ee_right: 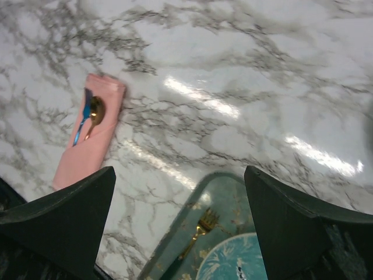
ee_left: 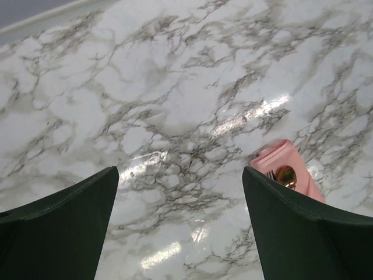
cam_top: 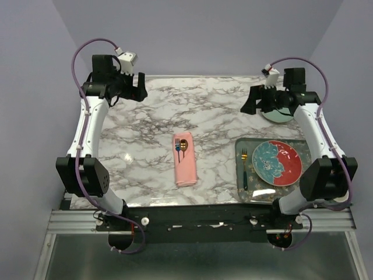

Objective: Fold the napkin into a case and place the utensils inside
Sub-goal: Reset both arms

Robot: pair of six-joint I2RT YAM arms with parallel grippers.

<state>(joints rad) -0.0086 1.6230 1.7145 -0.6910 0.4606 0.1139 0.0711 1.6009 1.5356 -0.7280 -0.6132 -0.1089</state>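
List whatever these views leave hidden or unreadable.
- Top view: lower handles of the spoon and blue fork, inside the case.
- Left wrist: most of the case, behind a finger of the left gripper.
- Right wrist: most of the plate, cut by the bottom edge.
- Top view: a pale round thing, largely covered by the right gripper; what it is cannot be told.
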